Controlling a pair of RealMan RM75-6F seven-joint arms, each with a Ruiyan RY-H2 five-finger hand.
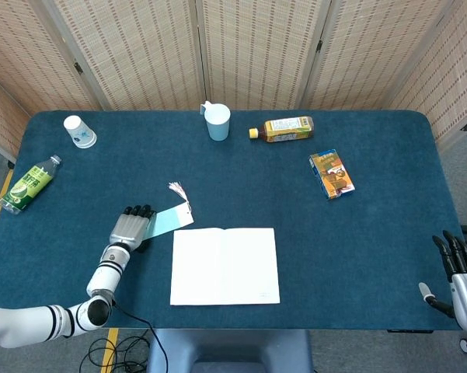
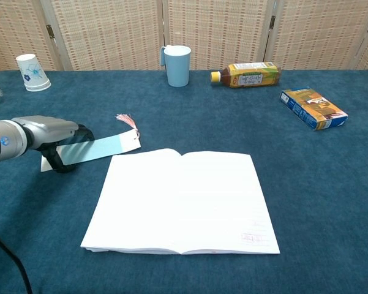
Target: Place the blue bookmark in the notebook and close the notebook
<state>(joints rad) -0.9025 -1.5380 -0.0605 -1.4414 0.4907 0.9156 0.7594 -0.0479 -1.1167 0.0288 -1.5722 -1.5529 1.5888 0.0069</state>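
The light blue bookmark (image 2: pixel 104 147) with a pink tassel (image 2: pixel 125 118) lies flat on the blue table, just left of the open white notebook (image 2: pixel 181 199). My left hand (image 2: pixel 44 136) sits over the bookmark's left end. Its fingers curl down at the far edge and its thumb curves round the near edge. Whether they pinch the strip does not show. In the head view the left hand (image 1: pixel 130 228) covers the bookmark's (image 1: pixel 171 219) left part, beside the notebook (image 1: pixel 225 266). My right hand (image 1: pixel 461 273) hangs off the table's front right corner, fingers spread, holding nothing.
Along the back stand a blue mug (image 1: pixel 217 121), a lying amber tea bottle (image 1: pixel 282 129) and a white paper cup (image 1: pixel 79 131). A green bottle (image 1: pixel 29 183) lies at the left edge. A small snack box (image 1: pixel 332 174) lies to the right.
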